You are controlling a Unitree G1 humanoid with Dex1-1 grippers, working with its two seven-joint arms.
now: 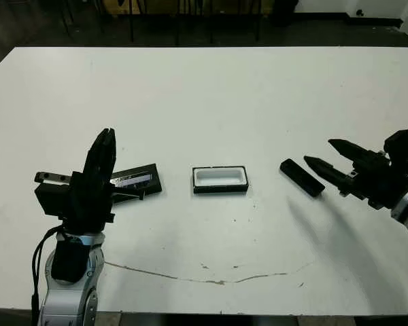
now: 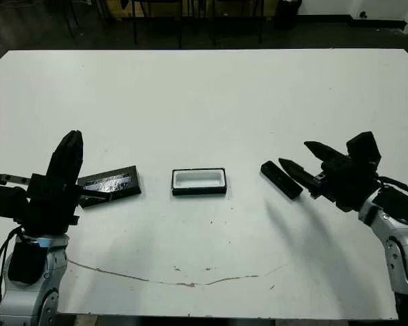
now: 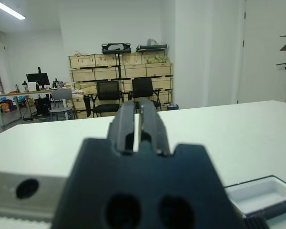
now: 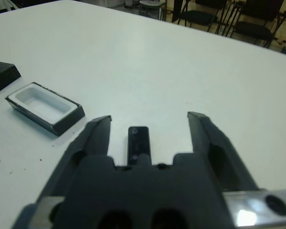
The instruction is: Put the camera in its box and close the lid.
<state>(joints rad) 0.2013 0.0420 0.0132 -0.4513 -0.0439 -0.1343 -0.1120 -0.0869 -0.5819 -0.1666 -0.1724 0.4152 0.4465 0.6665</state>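
camera (image 1: 301, 177): matt black | box (image 1: 220, 179): white lining | lid (image 1: 134, 180): shiny strip

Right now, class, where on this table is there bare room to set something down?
The far half beyond the box is bare. So is the near strip before it. The row of lid, box and camera is crowded.

readable text: none | camera (image 1: 301, 177): no legible marking | box (image 1: 220, 179): no label to be read | lid (image 1: 135, 181): shiny strip only, any print too small to tell | background crates in left wrist view: no readable lettering
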